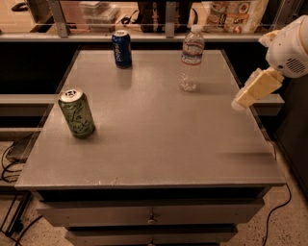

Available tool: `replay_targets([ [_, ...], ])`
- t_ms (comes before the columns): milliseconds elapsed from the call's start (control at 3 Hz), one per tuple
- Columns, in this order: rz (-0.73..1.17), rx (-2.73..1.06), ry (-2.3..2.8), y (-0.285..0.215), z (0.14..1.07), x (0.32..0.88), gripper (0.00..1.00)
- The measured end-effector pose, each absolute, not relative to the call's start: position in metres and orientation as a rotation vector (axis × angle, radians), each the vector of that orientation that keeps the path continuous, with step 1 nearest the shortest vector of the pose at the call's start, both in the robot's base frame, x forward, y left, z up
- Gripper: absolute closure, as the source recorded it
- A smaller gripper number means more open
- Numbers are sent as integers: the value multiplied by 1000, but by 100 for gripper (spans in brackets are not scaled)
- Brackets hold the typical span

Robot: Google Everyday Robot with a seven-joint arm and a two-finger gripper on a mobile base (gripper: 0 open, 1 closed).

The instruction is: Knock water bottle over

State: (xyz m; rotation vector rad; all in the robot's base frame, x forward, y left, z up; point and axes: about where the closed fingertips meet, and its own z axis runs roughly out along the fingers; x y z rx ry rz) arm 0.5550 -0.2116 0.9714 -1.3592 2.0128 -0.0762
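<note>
The water bottle (191,58) is a slim clear plastic bottle with a white cap and a white label. It stands upright near the back right of the grey table top (159,134). My gripper (240,102) hangs over the table's right edge, to the right of the bottle and nearer the front than it, well apart from it. Its cream-coloured finger part points down and left from the white arm housing (288,45).
A blue soda can (121,48) stands at the back, left of the bottle. A green patterned soda can (76,113) stands near the left edge. A shelf with bags and clutter (231,14) runs behind the table. Cables lie on the floor at both sides.
</note>
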Motion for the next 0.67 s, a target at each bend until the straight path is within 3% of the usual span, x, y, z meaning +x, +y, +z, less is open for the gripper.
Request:
replay_targets([
  [667, 24, -1299, 1978, -190, 966, 577, 0],
])
